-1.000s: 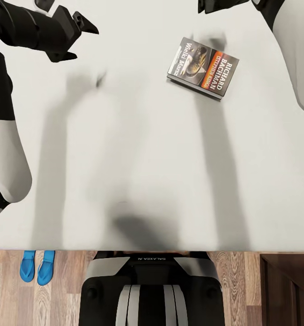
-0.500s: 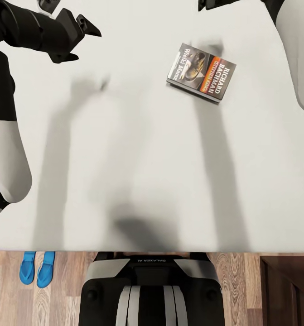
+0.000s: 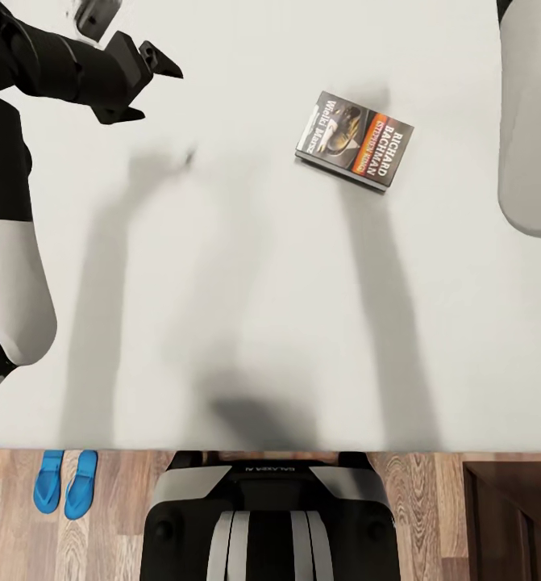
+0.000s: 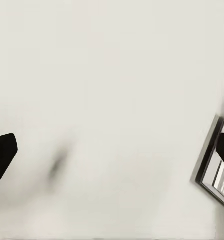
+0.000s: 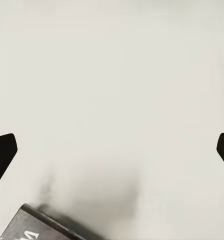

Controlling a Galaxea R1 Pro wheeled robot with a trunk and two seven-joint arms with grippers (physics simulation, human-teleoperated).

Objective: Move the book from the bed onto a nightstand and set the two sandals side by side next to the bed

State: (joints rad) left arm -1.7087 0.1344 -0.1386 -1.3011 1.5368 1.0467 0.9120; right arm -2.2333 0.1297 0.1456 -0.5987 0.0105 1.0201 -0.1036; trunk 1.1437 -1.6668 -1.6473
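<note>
The robot is standing at the edge of the bed (image 3: 246, 307), and the head camera is looking straight down onto the light grey mattress.

**Book.** The paperback book (image 3: 354, 140) is lying flat on the mattress, cover up, slightly rotated, in the far right part of the visible surface. The cover lettering is reading "RICHARD BACHMAN" beside an orange band. Nothing is touching the book. In the left wrist view, one edge of the book (image 4: 214, 160) is appearing at the frame border. In the right wrist view, a dark corner of the book (image 5: 46, 225) is appearing at the frame edge.

**Left gripper.** The left gripper (image 3: 153, 85) is hovering above the mattress, well apart from the book and to its left. Its two fingers are standing spread, with nothing between them. In the left wrist view, the fingertips (image 4: 1, 155) are sitting at opposite frame edges with bare mattress between.

**Right gripper.** In the right wrist view, the fingertips (image 5: 1, 155) are likewise sitting wide apart at opposite edges, holding nothing, over bare mattress near the book.

**Sandals.** The two blue sandals (image 3: 64, 482) are lying side by side on the wood-plank floor (image 3: 431, 500), just beside the bed edge, left of the robot base (image 3: 270, 516).

**Nightstand.** A dark brown cabinet (image 3: 512, 516) is standing on the floor to the right of the base.
</note>
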